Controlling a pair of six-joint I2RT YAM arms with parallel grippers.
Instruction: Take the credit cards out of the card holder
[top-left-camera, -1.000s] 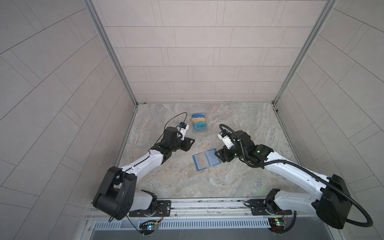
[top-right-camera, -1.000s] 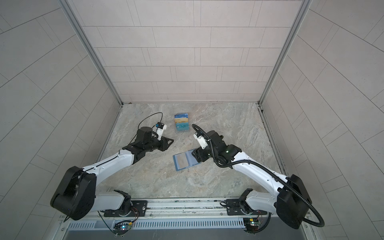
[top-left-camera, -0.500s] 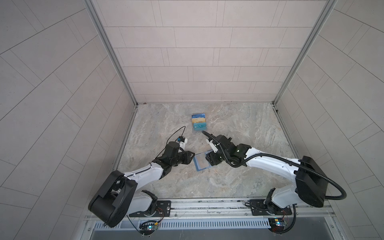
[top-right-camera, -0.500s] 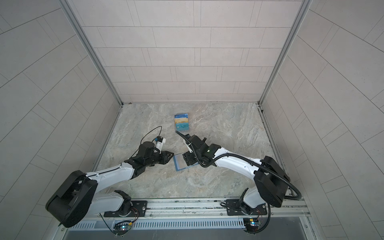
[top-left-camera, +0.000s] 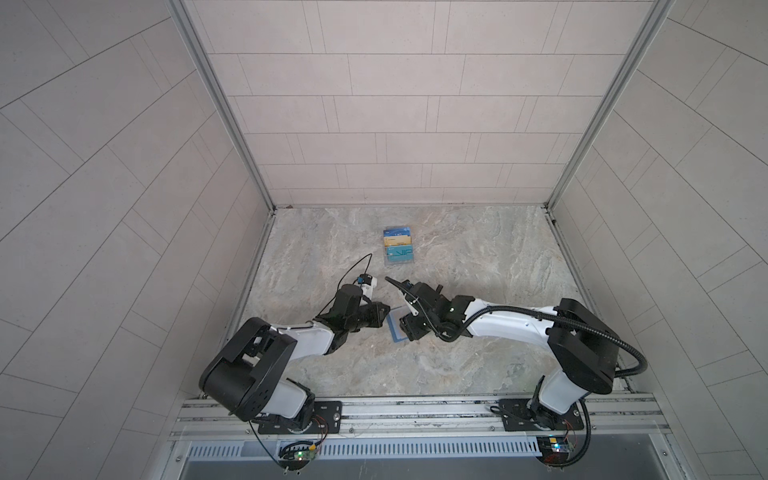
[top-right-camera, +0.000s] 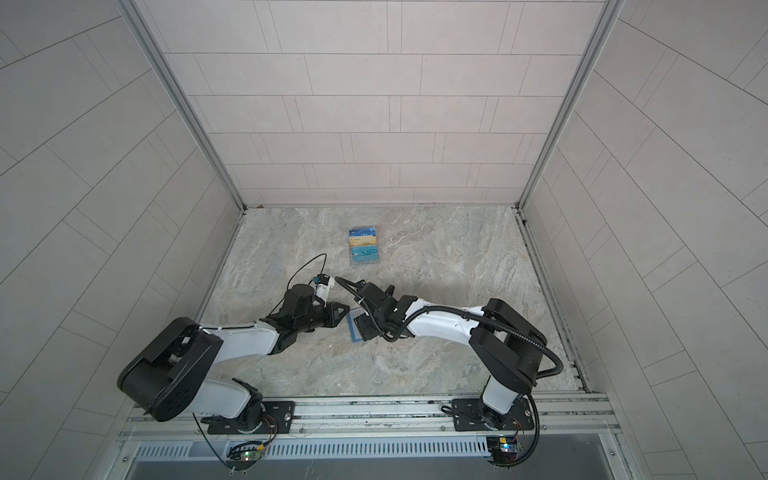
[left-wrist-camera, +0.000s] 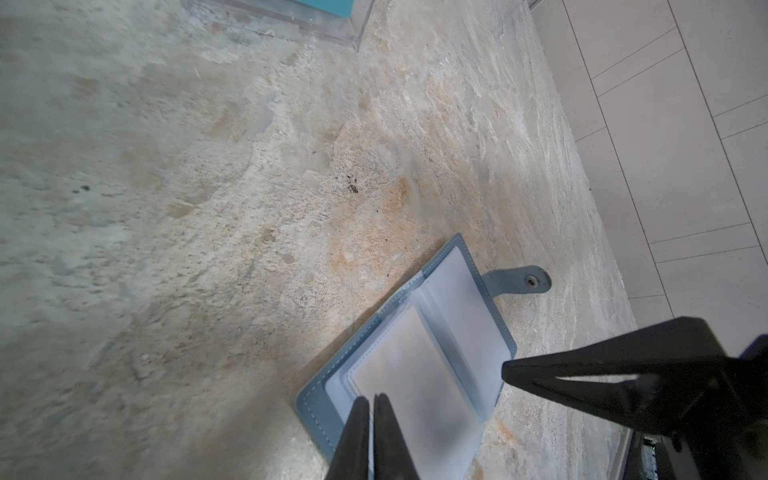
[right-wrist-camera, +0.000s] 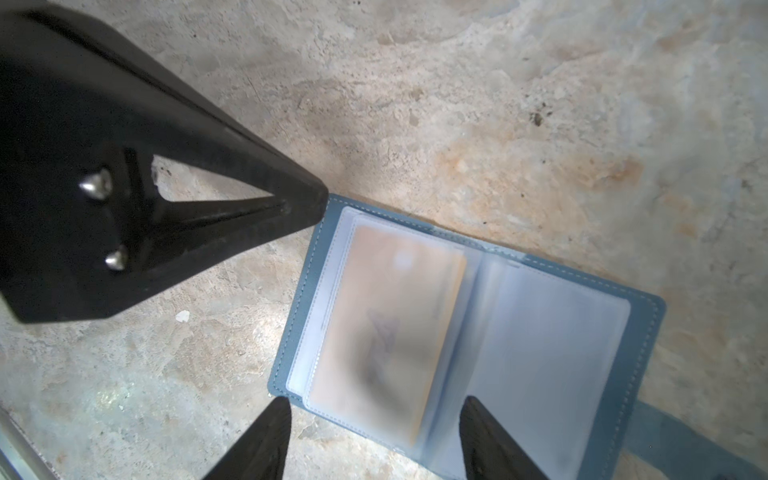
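The card holder (right-wrist-camera: 623, 332) lies open on the stone table, teal-blue outside and pale-blue inside with clear sleeves; both top views show it (top-left-camera: 394, 328) (top-right-camera: 352, 329) between the two arms. A gold-yellow credit card (right-wrist-camera: 390, 328) sits in one sleeve. My left gripper (left-wrist-camera: 372, 400) is shut, its tips at the holder's (left-wrist-camera: 415, 353) edge over a sleeve; nothing shows between them. My right gripper (right-wrist-camera: 374, 411) is open, its fingers astride the near edge of the half with the gold card. Its snap tab (left-wrist-camera: 519, 281) lies flat on the table.
A clear tiered stand (top-left-camera: 398, 246) (top-right-camera: 364, 248) showing cards stands further back on the table, its corner (left-wrist-camera: 332, 25) in the left wrist view. Tiled walls close in three sides. The arm bases sit on a metal rail (top-left-camera: 415, 409) at the front.
Both arms have come in toward the card holder. The left gripper has swung from the back left to the holder's edge and closed. The right gripper has narrowed slightly over the holder.
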